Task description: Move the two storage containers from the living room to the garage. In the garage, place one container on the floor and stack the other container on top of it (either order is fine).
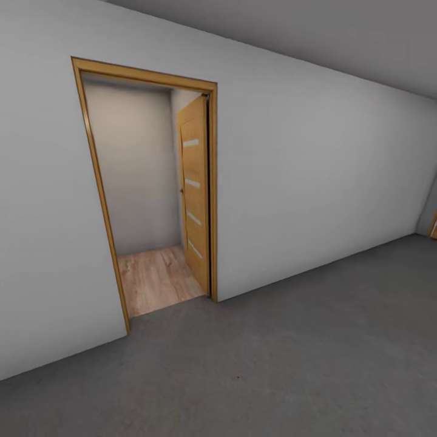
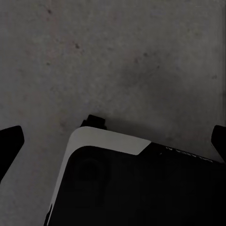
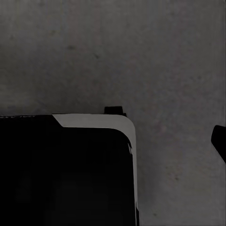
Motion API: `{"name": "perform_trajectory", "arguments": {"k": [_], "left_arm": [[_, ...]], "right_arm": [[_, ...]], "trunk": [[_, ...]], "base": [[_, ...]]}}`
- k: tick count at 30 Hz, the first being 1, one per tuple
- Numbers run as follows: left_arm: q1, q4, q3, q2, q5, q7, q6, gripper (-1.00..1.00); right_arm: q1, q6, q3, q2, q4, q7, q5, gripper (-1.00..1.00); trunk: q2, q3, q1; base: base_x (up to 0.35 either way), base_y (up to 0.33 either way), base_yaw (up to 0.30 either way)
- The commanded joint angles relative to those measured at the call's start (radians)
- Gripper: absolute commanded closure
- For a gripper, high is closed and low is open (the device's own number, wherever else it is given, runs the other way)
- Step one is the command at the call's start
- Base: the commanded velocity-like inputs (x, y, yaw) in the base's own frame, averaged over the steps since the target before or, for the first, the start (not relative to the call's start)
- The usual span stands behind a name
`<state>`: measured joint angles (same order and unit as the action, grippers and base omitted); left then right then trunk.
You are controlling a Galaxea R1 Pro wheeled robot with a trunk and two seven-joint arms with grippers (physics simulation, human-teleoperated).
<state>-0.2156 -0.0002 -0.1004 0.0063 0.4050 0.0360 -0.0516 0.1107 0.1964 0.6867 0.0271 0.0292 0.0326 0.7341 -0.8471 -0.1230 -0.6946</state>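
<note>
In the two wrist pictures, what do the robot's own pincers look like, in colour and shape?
Little of them shows. In the left wrist view, two black pointed fingertips stand at the picture's edges, far apart. In the right wrist view, one black fingertip shows at an edge. Between them lies a black robot body part with a rounded white-trimmed corner, above the dark grey floor. No cables are visible, but faint light markings show on the body part's top edge.

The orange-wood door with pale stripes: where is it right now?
In the head view, the orange-wood door with pale stripes stands open inside the doorway at left of centre, against the frame's right side, above the light wood-plank floor beyond the dark grey concrete floor.
</note>
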Motion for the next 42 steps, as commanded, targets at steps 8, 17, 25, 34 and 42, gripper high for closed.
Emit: {"name": "perform_trajectory", "arguments": {"k": [8,17,25,34,42], "left_arm": [[-0.001,0.0,-0.009,0.0,0.007,0.002,-0.001,-1.0],[-0.001,-0.001,-0.01,-0.001,0.004,0.002,0.001,-1.0],[-0.001,-0.001,-0.009,0.0,0.003,-0.001,0.002,-1.0],[-0.001,-0.003,-0.01,0.001,-0.001,-0.004,0.007,-1.0],[-0.001,-0.003,-0.009,0.0,-0.004,-0.003,0.006,-1.0]], "right_arm": [[0.001,0.01,0.011,0.002,0.003,0.004,0.006,-1.0],[0.001,0.015,0.011,0.005,0.003,0.003,0.005,-1.0],[0.001,0.014,0.009,0.005,0.003,0.003,0.007,-1.0],[0.001,0.014,0.005,0.004,0.003,0.003,0.008,-1.0],[0.001,0.007,0.011,0.005,0.003,0.003,0.007,-1.0]], "trunk": [[-0.001,-0.001,-0.001],[-0.001,-0.001,-0.001],[-0.001,-0.001,-0.001],[-0.001,-0.001,-0.001],[-0.001,-0.001,-0.001]], "base": [[0.323,0.0,0.0],[0.323,0.0,0.061],[0.323,0.0,0.252],[0.323,0.0,0.08],[0.323,0.0,0.004]]}}
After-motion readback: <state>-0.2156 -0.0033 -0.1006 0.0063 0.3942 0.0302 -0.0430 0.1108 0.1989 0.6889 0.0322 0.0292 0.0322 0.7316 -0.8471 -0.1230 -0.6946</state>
